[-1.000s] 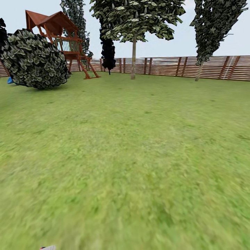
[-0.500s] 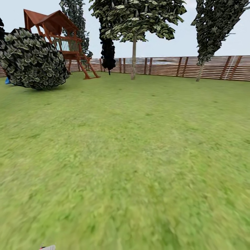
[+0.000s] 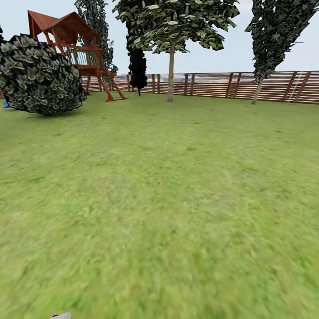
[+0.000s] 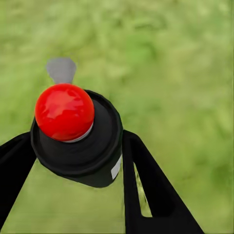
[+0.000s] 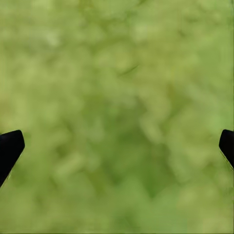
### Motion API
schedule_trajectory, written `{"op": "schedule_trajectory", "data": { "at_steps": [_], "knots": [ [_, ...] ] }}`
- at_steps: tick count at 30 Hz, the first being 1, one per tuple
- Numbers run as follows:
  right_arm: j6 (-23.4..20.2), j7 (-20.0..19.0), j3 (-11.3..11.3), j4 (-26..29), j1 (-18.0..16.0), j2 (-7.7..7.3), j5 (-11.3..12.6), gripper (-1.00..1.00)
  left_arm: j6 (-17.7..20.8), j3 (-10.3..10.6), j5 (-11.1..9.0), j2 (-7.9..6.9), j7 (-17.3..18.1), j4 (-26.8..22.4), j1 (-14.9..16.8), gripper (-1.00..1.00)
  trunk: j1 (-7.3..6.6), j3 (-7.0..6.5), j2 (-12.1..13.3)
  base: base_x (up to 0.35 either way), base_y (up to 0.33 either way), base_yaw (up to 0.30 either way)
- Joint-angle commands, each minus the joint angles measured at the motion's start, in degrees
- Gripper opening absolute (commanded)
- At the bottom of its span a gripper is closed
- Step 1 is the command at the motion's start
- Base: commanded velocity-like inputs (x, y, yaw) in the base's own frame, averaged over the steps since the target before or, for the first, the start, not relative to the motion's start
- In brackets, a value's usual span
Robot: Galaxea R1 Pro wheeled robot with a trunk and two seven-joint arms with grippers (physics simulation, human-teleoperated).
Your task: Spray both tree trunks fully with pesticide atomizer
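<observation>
The pesticide atomizer (image 4: 78,141), a black canister with a red round cap (image 4: 64,111) and a grey nozzle (image 4: 61,69), sits between the black fingers (image 4: 146,185) of my left gripper (image 4: 78,142), which is shut on it above the grass. My right gripper (image 5: 119,146) is open over bare lawn, with just its two dark fingertips (image 5: 9,148) at the picture's edges. Far across the garden lawn (image 3: 177,186), a tree with a bare grey-tan trunk (image 3: 170,75) stands before the fence. A second tree's leaning trunk (image 3: 256,93) is at the far right.
A brown slat fence (image 3: 221,84) closes the far side. A wooden play tower (image 3: 75,48) and a big round bush (image 3: 40,75) stand at the far left, with a dark narrow tree (image 3: 138,66) beside them. A small grey-white piece (image 3: 61,316) shows at the head view's bottom edge.
The whole head view has shifted slightly: the bush and play tower sit a little further left, so the camera has moved. Nothing in the garden has moved.
</observation>
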State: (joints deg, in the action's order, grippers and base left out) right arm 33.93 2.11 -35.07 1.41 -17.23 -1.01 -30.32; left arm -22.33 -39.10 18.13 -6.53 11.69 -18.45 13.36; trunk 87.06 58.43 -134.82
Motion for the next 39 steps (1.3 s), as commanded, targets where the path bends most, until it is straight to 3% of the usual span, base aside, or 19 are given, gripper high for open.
{"op": "schedule_trajectory", "data": {
  "at_steps": [1, 39],
  "knots": [
    [-0.01, 0.0, 0.0, 0.0, 0.0, -0.01, 0.0, 1.0, 0.0, -0.01, -0.03, 0.0, 0.0, -0.01, 0.0, -1.0, 0.0, 0.0, 0.0, 0.341, 0.0, 0.0],
    [0.0, 0.0, 0.0, 0.0, 0.0, -0.03, 0.0, 1.0, 0.0, 0.08, -0.03, 0.03, 0.0, 0.03, 0.0, -1.0, 0.0, 0.0, 0.0, 0.341, 0.0, 0.0]
  ]
}}
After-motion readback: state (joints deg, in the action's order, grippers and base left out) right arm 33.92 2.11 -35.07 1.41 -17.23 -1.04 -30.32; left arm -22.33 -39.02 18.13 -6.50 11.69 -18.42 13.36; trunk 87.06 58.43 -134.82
